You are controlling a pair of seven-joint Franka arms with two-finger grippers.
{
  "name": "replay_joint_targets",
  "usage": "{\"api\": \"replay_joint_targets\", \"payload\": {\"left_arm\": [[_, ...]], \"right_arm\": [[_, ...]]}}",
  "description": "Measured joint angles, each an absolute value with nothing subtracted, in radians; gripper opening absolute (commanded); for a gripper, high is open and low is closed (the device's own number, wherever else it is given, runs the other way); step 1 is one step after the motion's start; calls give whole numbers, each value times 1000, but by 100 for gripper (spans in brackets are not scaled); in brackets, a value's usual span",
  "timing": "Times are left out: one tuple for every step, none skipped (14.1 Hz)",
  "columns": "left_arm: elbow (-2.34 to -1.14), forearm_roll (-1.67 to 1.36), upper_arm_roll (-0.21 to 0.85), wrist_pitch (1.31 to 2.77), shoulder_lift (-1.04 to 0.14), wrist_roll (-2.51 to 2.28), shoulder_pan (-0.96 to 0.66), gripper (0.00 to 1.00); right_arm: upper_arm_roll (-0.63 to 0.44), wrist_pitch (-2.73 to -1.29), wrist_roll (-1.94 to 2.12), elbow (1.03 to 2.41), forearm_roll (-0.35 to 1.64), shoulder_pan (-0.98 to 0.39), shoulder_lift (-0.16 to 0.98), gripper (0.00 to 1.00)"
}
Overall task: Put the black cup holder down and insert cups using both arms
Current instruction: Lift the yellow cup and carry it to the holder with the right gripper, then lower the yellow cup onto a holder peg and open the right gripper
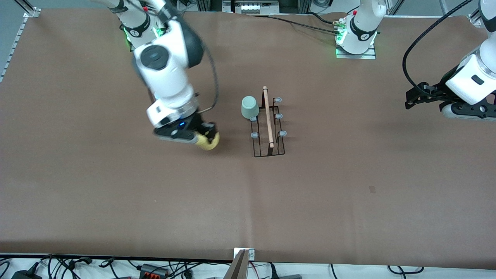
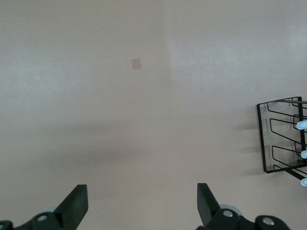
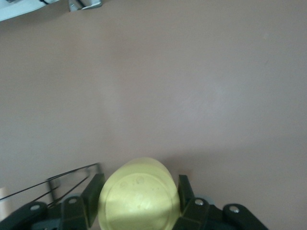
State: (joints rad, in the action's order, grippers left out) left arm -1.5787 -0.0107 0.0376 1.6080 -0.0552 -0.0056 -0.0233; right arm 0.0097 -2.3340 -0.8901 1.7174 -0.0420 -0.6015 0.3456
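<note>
Brown table cover (image 1: 116,201) w/ faint seam down middle, small dark patch (image 1: 372,189) toward left arm's end. Aluminium frame rails (image 1: 27,7) at corners. Cables, power adapters (image 1: 151,269) along white strip at edge nearest front camera. Even, diffuse light.

Upright black cup holder (image 1: 268,128), mint cup (image 1: 250,107) inverted on prong; yellow cup (image 1: 209,142) pincer-held.

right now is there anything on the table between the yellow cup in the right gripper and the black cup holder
No. In the front view only bare brown table lies between the yellow cup, held by the right gripper, and the black cup holder.
</note>
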Motion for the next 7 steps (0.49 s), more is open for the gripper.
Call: {"api": "replay_joint_targets", "payload": {"left_arm": [[-1579, -11, 37, 1608, -55, -6, -23, 100], [-1579, -11, 37, 1608, -55, -6, -23, 100], [-1579, -11, 37, 1608, -55, -6, -23, 100], [-1579, -11, 36, 1608, -55, -6, -23, 100], [-1579, -11, 36, 1608, -55, -6, -23, 100], [-1579, -11, 35, 1608, -55, -6, -23, 100], [-1579, -11, 35, 1608, -55, -6, -23, 100]], "right_arm": [[10, -2328, -951, 1711, -42, -633, 346, 10], [10, -2323, -1000, 1708, -42, -660, 346, 10], [10, -2315, -1044, 1708, -42, -683, 346, 10], [10, -2308, -1082, 1708, -42, -705, 347, 10], [10, -2307, -1105, 1707, -42, -722, 349, 10], [9, -2307, -1118, 1703, -42, -732, 349, 10], [9, -2307, -1123, 1686, -43, -736, 351, 10]]}}
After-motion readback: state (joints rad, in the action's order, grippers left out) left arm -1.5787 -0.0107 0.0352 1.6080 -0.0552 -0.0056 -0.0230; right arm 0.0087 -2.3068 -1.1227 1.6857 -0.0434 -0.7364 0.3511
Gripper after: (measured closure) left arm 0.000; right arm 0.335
